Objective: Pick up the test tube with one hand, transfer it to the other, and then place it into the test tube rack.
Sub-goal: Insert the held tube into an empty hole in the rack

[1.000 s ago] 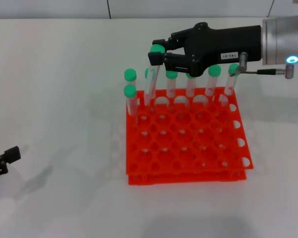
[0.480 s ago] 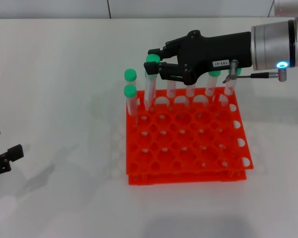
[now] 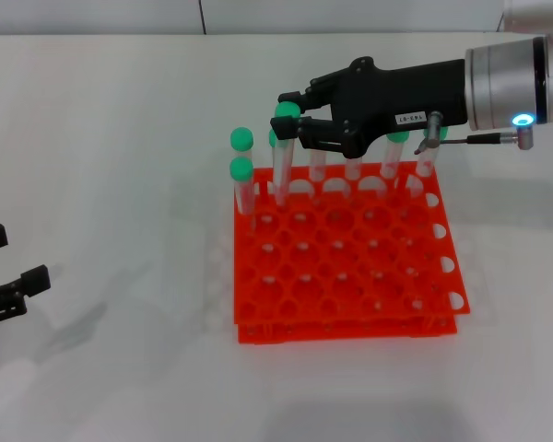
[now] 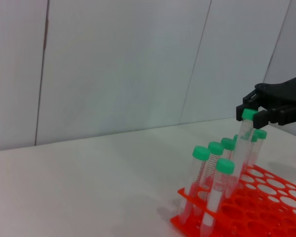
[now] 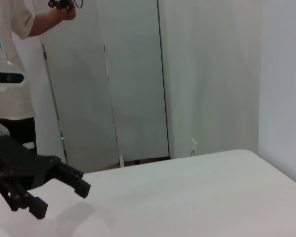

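Observation:
The orange-red test tube rack (image 3: 350,267) stands mid-table. My right gripper (image 3: 290,112), black with a white label, reaches in from the right and is shut on the green cap of the test tube (image 3: 280,170). The tube hangs nearly upright with its lower end at a hole of the rack's second row from the back, near the left end. The left wrist view shows the same grip (image 4: 250,112) on the tube (image 4: 241,148) above the rack (image 4: 266,197). My left gripper (image 3: 5,267) is open and empty at the table's left edge; it also shows in the right wrist view (image 5: 54,192).
Several other green-capped tubes (image 3: 241,175) stand along the rack's back row and left column, close around the held tube. A thin cable with a metal plug (image 3: 479,138) runs under my right wrist. A person (image 5: 15,19) stands beyond the table.
My right gripper moved left and down with the tube, whose lower end is now at a hole of the second row from the back. My left gripper barely shifted.

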Controlling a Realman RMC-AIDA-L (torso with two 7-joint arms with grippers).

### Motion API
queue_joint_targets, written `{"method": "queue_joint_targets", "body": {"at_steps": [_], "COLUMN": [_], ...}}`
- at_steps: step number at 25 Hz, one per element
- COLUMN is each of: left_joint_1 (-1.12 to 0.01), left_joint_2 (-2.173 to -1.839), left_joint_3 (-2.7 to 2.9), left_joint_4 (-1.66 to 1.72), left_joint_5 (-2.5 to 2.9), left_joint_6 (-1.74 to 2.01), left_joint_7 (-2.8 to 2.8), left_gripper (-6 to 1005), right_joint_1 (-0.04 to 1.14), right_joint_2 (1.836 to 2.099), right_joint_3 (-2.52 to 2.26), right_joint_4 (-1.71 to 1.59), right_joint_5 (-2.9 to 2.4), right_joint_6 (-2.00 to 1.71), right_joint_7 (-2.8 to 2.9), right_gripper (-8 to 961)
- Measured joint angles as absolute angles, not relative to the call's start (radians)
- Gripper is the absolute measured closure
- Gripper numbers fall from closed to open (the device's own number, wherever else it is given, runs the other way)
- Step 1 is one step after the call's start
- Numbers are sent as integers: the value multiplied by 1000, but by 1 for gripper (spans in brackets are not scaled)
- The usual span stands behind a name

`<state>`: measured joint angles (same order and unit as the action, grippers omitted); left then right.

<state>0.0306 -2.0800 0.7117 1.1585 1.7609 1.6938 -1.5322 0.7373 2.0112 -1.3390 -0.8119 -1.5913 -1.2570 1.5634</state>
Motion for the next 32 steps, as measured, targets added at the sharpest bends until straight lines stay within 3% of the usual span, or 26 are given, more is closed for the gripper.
{"method": "queue_joint_targets", "body": {"at_steps": [32], "left_joint_1": [-12], "left_joint_2": [-2078], "left_joint_3": [712], "left_joint_4": [1146], "left_joint_5": [1796], "left_joint_6": [1692], "left_joint_7": [-1532], "left_gripper": [113], "right_joint_1": [758], "right_joint_2": [2015], "right_joint_3": [-1376], "right_joint_4": [-793], "right_joint_5": [-1605], "right_joint_6": [-1227], "right_joint_7": [1570], "right_gripper": [575]}}
